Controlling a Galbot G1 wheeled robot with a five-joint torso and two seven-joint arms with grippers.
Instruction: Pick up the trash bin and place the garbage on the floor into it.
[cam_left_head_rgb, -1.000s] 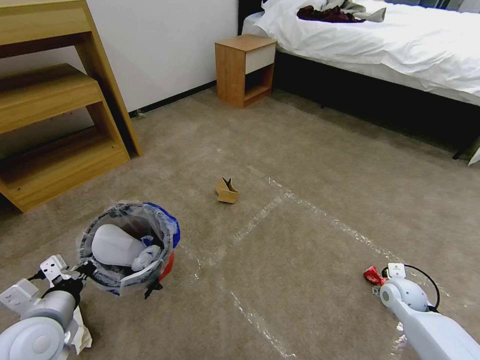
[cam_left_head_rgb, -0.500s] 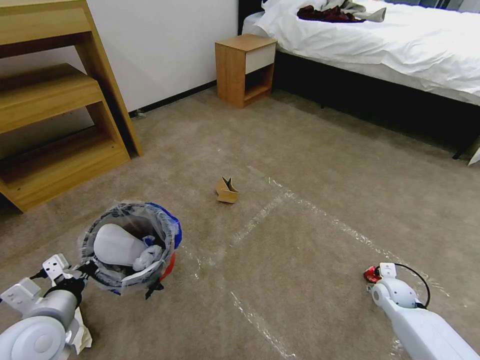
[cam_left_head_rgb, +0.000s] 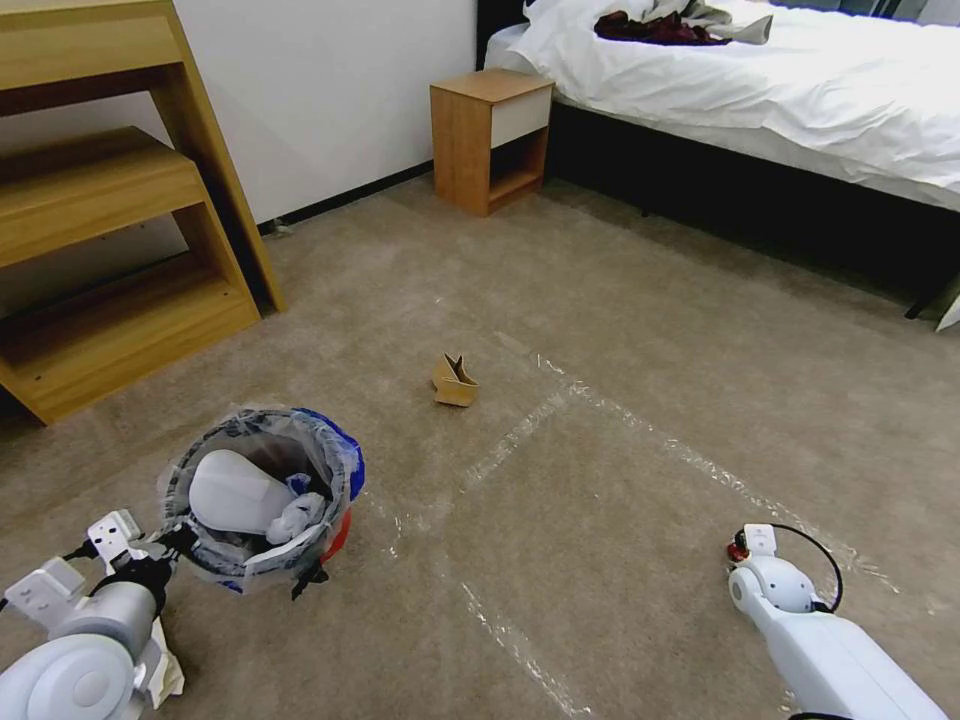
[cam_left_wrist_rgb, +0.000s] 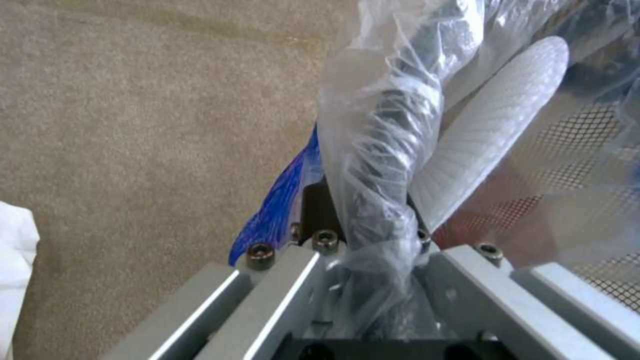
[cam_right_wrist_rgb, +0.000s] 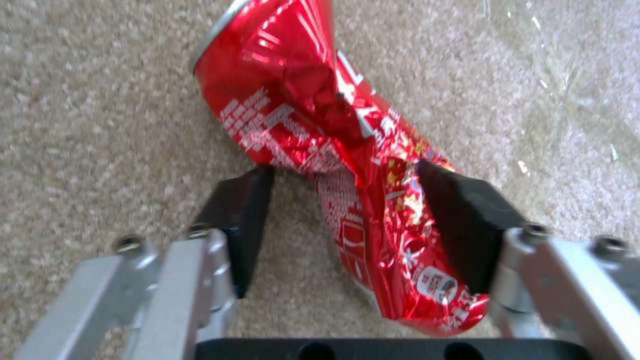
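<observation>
The dark mesh trash bin (cam_left_head_rgb: 335, 535), lined with a clear bag, hangs tilted just above the floor (cam_left_head_rgb: 600, 500) at the lower left. My left gripper (cam_left_wrist_rgb: 363, 220) is shut on its bagged rim (cam_left_head_rgb: 180, 540). Inside lie a white slipper (cam_left_head_rgb: 235, 495) and a tissue wad (cam_left_head_rgb: 295, 518). At the lower right my right gripper (cam_right_wrist_rgb: 347, 215) is open, low over the carpet. A crushed red drink can lies between its black pads (cam_right_wrist_rgb: 233, 220), touching one. A brown cardboard scrap (cam_left_head_rgb: 453, 382) sits mid-floor.
White crumpled paper (cam_left_head_rgb: 165, 672) lies on the carpet under my left arm. A wooden shelf unit (cam_left_head_rgb: 110, 220) stands at the left, a nightstand (cam_left_head_rgb: 490, 140) by the wall, and a bed (cam_left_head_rgb: 800, 100) at the back right. Tape strips (cam_left_head_rgb: 640, 430) cross the carpet.
My right arm has shifted left and down, so its wrist now covers most of the red can in the head view. The bin in my left gripper has barely moved.
</observation>
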